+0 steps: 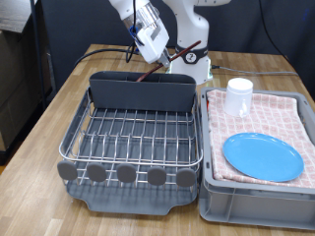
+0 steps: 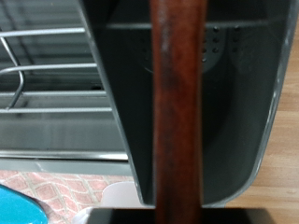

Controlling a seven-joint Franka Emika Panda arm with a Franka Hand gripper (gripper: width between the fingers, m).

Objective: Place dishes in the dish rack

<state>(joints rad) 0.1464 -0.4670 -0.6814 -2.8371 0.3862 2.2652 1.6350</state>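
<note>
While it hangs above the grey caddy, the pincer pinches the wooden spoon.

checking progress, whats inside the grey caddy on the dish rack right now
The wooden spoon, held in the gripper, pokes down into the grey caddy. The wrist view shows perforated walls and nothing else; only a strip of the caddy's floor is hidden behind the handle.

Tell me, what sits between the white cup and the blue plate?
Only pink checked cloth lies between the white cup and the blue plate, as the exterior view shows.
</note>
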